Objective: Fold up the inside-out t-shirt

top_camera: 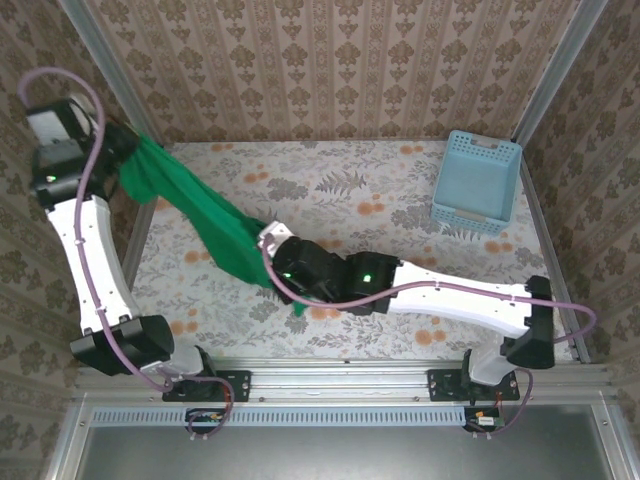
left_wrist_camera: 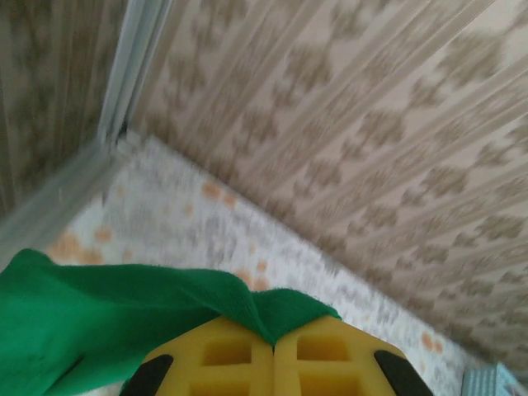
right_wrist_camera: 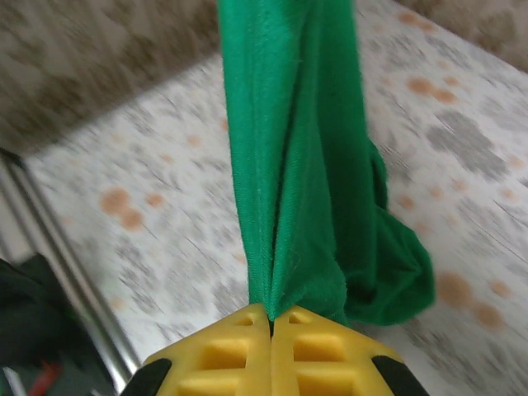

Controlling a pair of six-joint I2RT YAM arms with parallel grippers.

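Left gripper (left_wrist_camera: 273, 346): we clamp the t-shirt (top_camera: 215, 235), far from the basket (top_camera: 476, 182).
Right gripper (right_wrist_camera: 271, 320): clamped on it too.
Progress: no fold yet.

bright green t-shirt (top_camera: 205, 225), bunched into stretched band, hanging taut above table, far-left corner to centre.

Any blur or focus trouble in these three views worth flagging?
Top external: evenly lit, left gripper motion-blurred, t-shirt and basket crisp. Left wrist: wall and table smeared, left gripper sharper. Right wrist: table blurred, t-shirt at right gripper in focus.
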